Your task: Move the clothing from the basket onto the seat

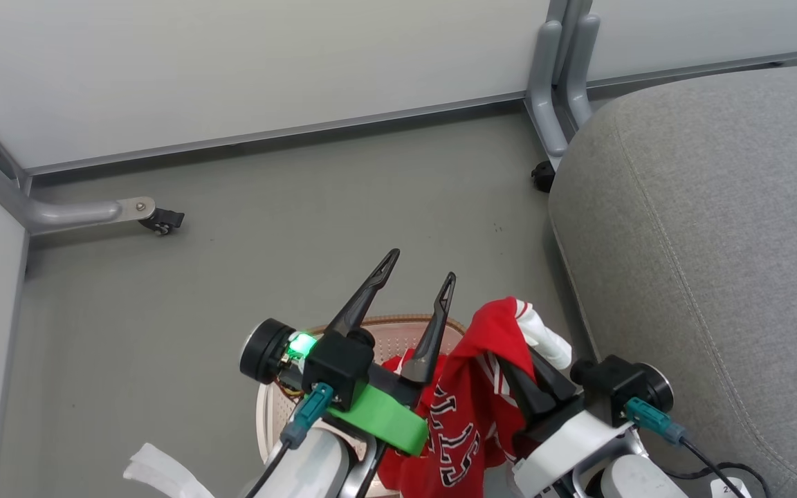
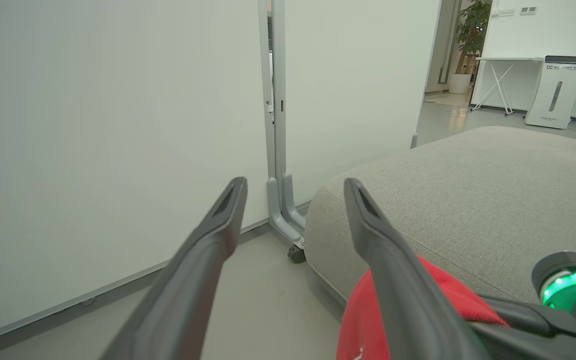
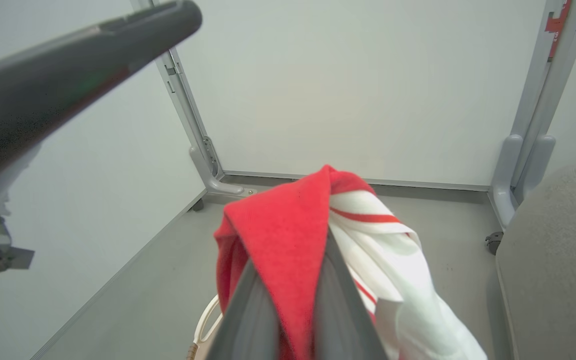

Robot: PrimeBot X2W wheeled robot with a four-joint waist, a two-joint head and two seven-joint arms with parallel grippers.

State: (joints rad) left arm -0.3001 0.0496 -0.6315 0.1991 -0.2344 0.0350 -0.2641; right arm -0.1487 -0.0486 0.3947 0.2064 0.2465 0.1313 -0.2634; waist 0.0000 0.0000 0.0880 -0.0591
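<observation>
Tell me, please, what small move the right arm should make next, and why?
Probably swing right, toward the seat. The right gripper is shut on the jersey, which hangs above the basket, and the seat lies just to its right. The left gripper is open and holds nothing.

Illumination is bright, even and diffuse; shadows on the floor (image 1: pixel 301 242) are soft. Wrist views bow straight lines near edges. The left gripper (image 2: pixel 294 186) looks soft, probably defocused.

Left gripper (image 2: pixel 294 184): fingers spread wide, nothing between. Red clothing (image 2: pixel 355 327) bunched behind one finger, before seat's near edge. Grey seat (image 2: pixel 473 200) beyond. White partition panels (image 2: pixel 118 125) stand on grey floor (image 2: pixel 263 300).
</observation>
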